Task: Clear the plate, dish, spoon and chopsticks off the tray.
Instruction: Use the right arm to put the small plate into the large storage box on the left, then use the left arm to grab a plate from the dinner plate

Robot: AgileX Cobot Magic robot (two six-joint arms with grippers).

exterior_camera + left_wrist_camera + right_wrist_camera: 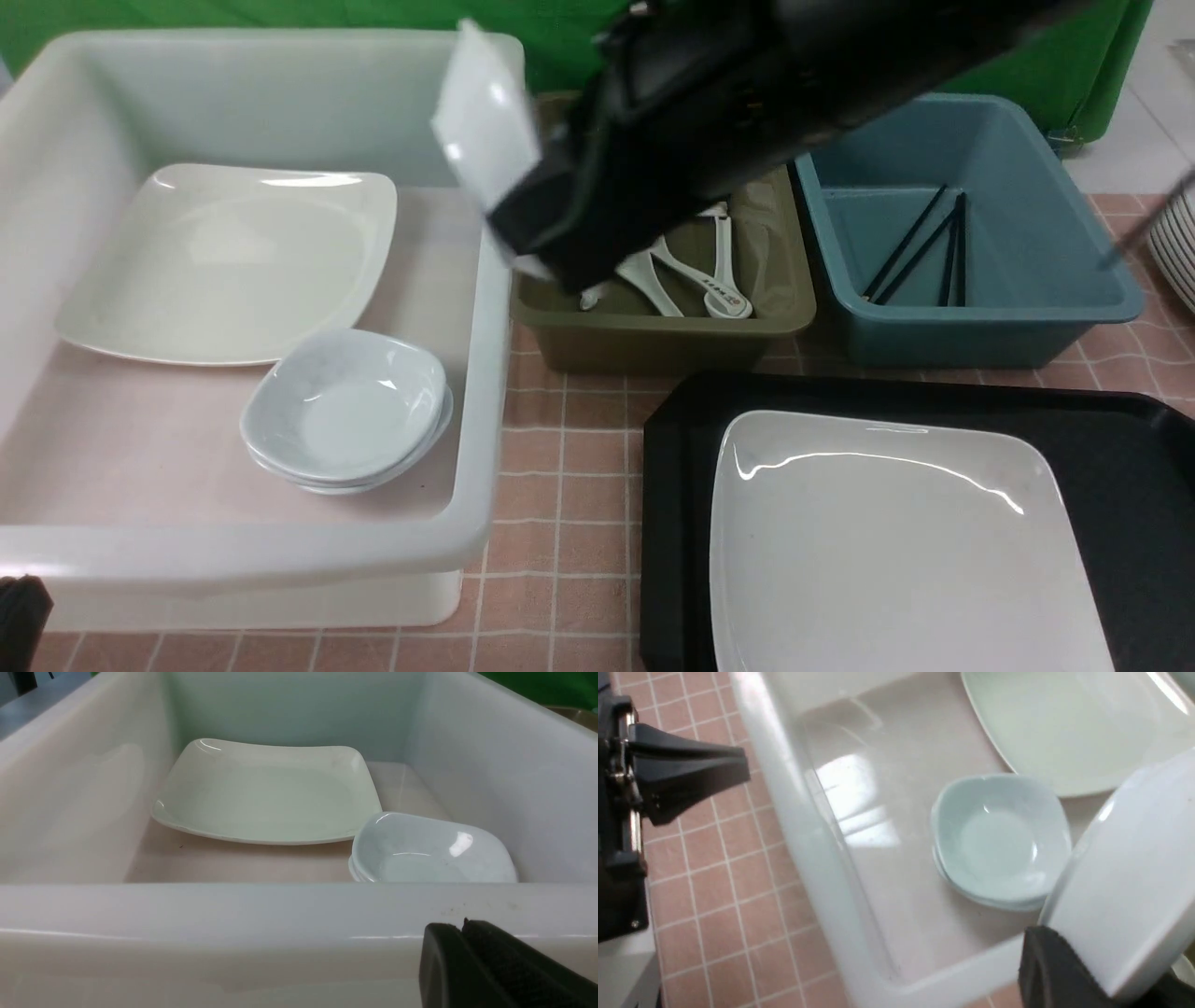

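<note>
Glossy white and stiff, the dish (485, 131) is pinched by one edge in your right gripper (515, 233), jaws closed on its rim. It hangs steeply tilted above the right wall of the white tub (471, 392), not yet over the stacked bowls (345, 411) inside. A glazed rim like that is likely slick, so this narrow edge hold could let it swivel or slip; bring it low beside the bowls before you let go rather than dropping it.

Your left gripper (467, 956) sits just outside the tub's near wall, jaws pressed together on nothing. The spoon (724, 280) lies in the olive tub (653, 341) and the chopsticks (920, 243) in the blue tub (990, 327).

On what shows of the tray (672, 523), resting on the tiled tabletop (560, 448), only the plate (887, 541) is left — wide, probably heavier, lying flat. Take it by the raised rim near a corner.
</note>
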